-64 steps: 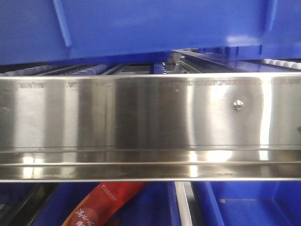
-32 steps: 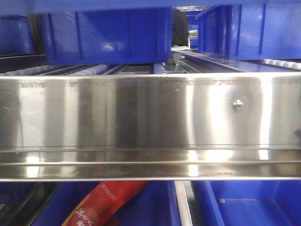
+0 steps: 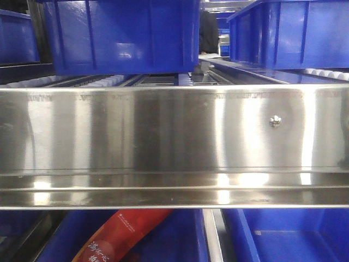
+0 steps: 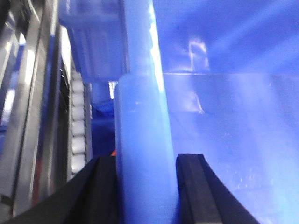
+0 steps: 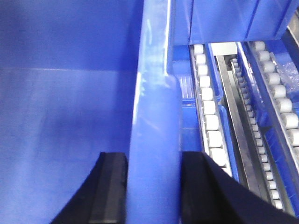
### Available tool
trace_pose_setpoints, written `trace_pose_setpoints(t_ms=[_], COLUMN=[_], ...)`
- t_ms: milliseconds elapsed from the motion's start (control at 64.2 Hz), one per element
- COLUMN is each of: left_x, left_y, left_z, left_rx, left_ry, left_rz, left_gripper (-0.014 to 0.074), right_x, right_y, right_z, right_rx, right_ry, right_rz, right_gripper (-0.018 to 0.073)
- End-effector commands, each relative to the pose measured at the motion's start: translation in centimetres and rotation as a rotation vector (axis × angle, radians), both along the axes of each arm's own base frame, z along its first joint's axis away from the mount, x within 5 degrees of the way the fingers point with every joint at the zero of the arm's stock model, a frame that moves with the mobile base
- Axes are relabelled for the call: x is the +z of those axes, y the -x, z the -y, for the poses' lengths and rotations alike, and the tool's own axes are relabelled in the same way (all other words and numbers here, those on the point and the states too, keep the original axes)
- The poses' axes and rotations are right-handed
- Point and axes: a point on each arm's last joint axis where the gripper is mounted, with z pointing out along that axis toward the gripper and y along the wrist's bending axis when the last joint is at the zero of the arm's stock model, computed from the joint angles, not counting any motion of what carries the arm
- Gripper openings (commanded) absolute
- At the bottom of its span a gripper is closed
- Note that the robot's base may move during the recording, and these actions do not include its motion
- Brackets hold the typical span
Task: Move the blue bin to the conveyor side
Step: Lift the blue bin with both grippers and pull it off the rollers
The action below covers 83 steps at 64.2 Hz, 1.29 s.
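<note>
The large glossy royal-blue plastic bin hangs between both arms. The left gripper and the right gripper each pinch its thick rim, which runs straight away from each wrist. White roller tracks lie alongside; the bin's long axis is unclear.

My front camera sits low and faces straight ahead, so near the steel rail that it fills mid-frame, with white rollers showing behind it. My left wrist camera looks along my left gripper from right behind its fingers, hard up against the rim of the blue bin, and my right wrist camera does likewise over my right gripper. Both wrist views share that bin's inside from opposite sides, and all three catch the rollers.
</note>
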Motion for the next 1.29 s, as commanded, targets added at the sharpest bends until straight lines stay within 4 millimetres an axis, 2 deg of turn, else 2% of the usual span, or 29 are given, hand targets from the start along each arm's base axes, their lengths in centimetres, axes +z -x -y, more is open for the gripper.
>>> trace_pose_setpoints(t_ms=[0, 280, 1277], left_x=[1.6, 1.0, 1.0], left_y=[1.8, 4.2, 4.2], left_z=[-0.2, -0.4, -0.4], left_rx=[0.003, 0.008, 0.008], left_ry=[-0.006, -0.014, -0.013], left_rz=[0.128, 0.123, 0.125], left_gripper=[-0.0019, -0.0019, -0.0019], right_x=[1.5, 1.5, 1.5], right_y=[0.8, 0.8, 0.8], right_z=[0.6, 0.6, 0.6], right_rx=[-0.013, -0.013, -0.013], right_ry=[0.017, 0.016, 0.016], right_rz=[0.134, 0.136, 0.137], right_gripper=[-0.0088, -0.0088, -0.0088])
